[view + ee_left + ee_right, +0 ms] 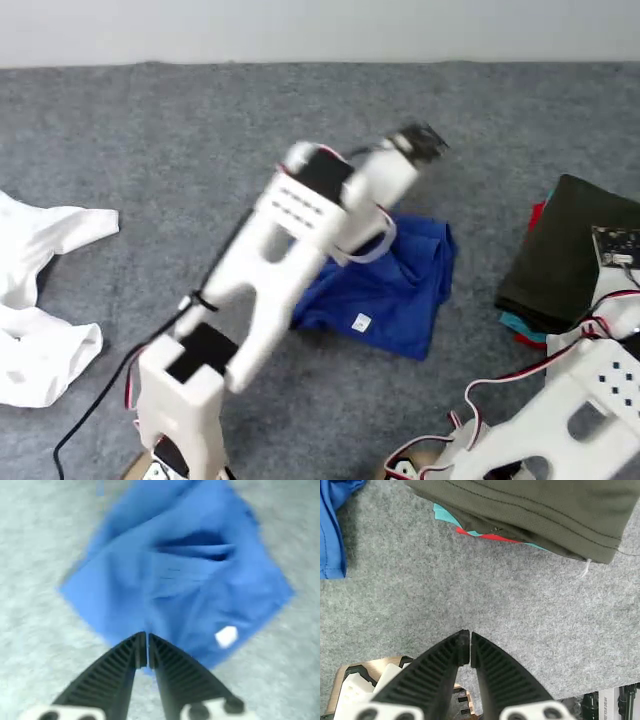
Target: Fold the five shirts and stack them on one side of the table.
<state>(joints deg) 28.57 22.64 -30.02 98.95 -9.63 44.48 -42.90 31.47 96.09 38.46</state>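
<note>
A roughly folded blue shirt (392, 285) lies on the grey table mid-right, its white tag (226, 636) facing up. My left gripper (146, 641) hangs above the blue shirt (180, 575), shut with nothing in it; in the high view the left gripper (418, 143) sits over the shirt's far edge. At the right edge stands a stack with a dark olive shirt (572, 250) on top of teal (445, 514) and red (487, 535) ones. My right gripper (470, 640) is shut and empty over bare table near the olive shirt (535, 507). A crumpled white shirt (40, 300) lies far left.
The grey felt table (150, 140) has free room at the back and between the white and blue shirts. The right arm's body (590, 390) and its cables (500, 390) occupy the front right corner. The left arm's base (185, 400) stands at the front.
</note>
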